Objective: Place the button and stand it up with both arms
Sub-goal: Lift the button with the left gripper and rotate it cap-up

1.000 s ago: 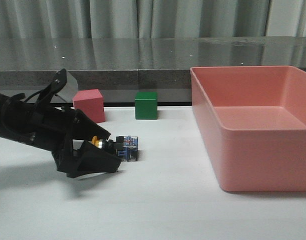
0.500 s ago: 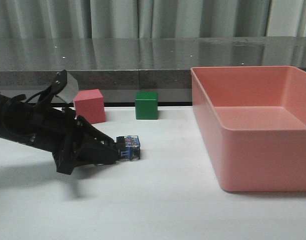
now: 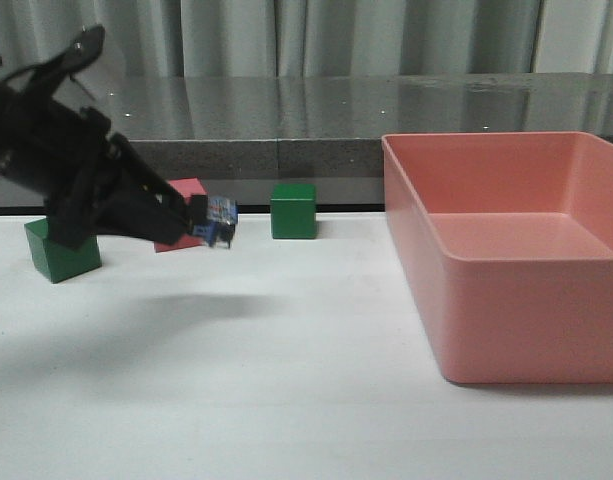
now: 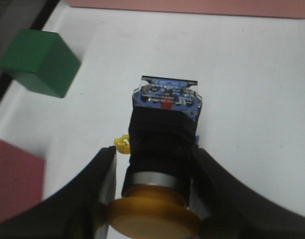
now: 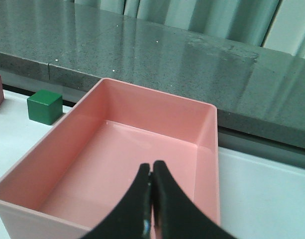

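My left gripper point(image 3: 191, 222) is shut on the button point(image 3: 216, 218) and holds it in the air above the table at the left, its clear-blue base pointing right. In the left wrist view the button point(image 4: 162, 149) lies between the two black fingers point(image 4: 100, 189), yellow cap nearest the camera, silver collar and black barrel beyond, blue base at the far end. My left gripper point(image 4: 154, 194) grips it at the barrel and cap. My right gripper point(image 5: 152, 172) is shut and empty above the pink bin point(image 5: 112, 164). The right arm does not show in the front view.
A large pink bin point(image 3: 426, 240) stands at the right. A green cube point(image 3: 292, 210) and a pink cube point(image 3: 191, 190) sit at the back, the pink one partly behind my left gripper. Another green cube point(image 3: 61, 252) sits at the far left, below the left arm.
My left gripper shut on the button lying on the table and lifted it up and to the left. The green cube at far left, hidden before, now shows.
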You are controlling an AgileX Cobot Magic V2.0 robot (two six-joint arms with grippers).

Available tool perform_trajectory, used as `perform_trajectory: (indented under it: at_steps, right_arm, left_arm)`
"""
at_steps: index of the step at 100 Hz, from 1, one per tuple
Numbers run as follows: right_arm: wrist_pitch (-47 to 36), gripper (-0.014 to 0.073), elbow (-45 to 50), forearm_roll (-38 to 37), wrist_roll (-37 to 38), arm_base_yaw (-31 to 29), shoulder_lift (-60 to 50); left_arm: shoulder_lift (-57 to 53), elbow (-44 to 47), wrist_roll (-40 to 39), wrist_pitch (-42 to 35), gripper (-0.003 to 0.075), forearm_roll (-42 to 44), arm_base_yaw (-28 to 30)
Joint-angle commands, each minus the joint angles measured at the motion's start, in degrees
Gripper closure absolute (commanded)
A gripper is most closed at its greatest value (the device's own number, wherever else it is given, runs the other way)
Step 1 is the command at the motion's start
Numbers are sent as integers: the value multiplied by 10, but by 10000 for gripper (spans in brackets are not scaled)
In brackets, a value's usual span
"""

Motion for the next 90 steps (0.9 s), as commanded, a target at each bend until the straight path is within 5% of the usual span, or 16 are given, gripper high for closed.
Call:
perform_trajectory:
  at_steps: [1, 19, 38, 62, 90]
  right_arm:
    - [-40, 654, -15, -5, 1, -2, 2]
    - [-40, 654, -15, -5, 1, -2, 2]
    - [-40, 654, -15, -5, 1, -2, 2]
    - [-40, 654, -15, -5, 1, -2, 2]
    - [-40, 654, -15, -5, 1, -2, 2]
  left_arm:
    - [-70, -50, -145, -1, 739, 120, -16]
    - [-74, -192, -458, 102, 739, 435, -75]
    - [-40, -307, -628, 160, 739, 660, -158]
    - [31, -365, -747, 262, 739, 920, -246]
    - [97, -366, -775, 288, 739, 1020, -293]
